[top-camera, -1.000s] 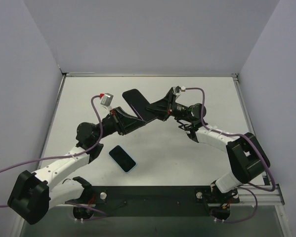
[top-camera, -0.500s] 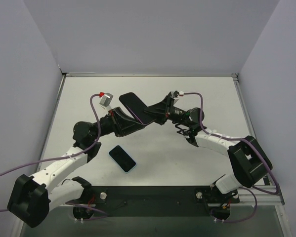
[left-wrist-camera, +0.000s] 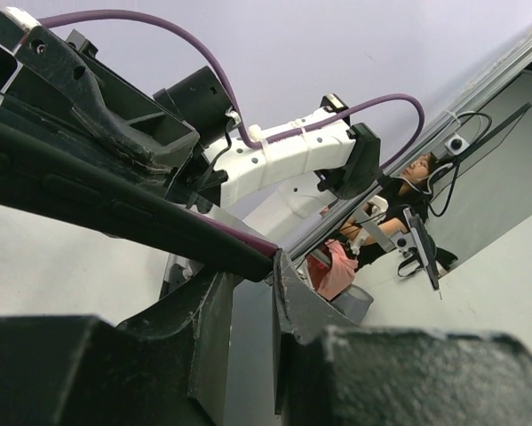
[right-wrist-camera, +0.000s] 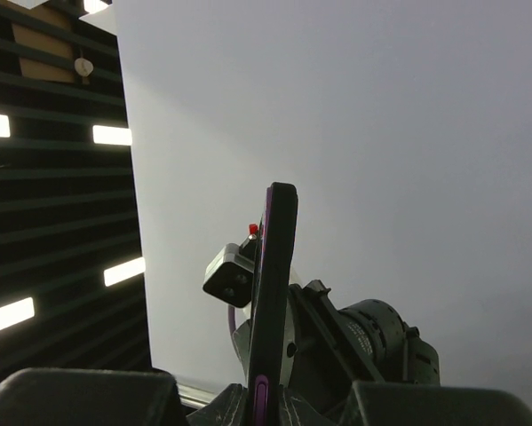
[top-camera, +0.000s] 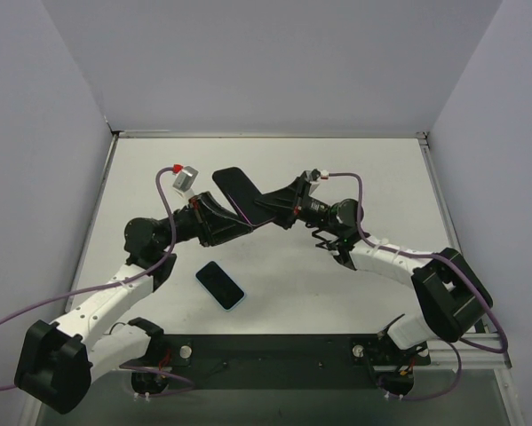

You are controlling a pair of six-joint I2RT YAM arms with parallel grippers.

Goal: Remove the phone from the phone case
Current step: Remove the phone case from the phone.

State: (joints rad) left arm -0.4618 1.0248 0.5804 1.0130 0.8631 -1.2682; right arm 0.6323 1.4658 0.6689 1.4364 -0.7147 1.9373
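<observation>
aloft, phone case (top-camera: pixel 237 188) between left pincer (top-camera: pixel 250 219) and right pincer (top-camera: pixel 267 209), phone (top-camera: pixel 220 285) still inside

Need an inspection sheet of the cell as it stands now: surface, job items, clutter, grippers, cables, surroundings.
Surface: white table, no marks seen.
Job's things: phone is still in the case. The case, dark with a purple edge, is held in the air between the arms.
Clutter: another phone flat on the table, dark face up, pale blue edge.
Grippers: left gripper shut on the case; right gripper shut on the case, which stands up from between its fingers.
Cables: left cable and right cable, both purple, loop free of the case; no snag seen.
Surroundings: plain walls on three sides; black rail along the near edge.
</observation>
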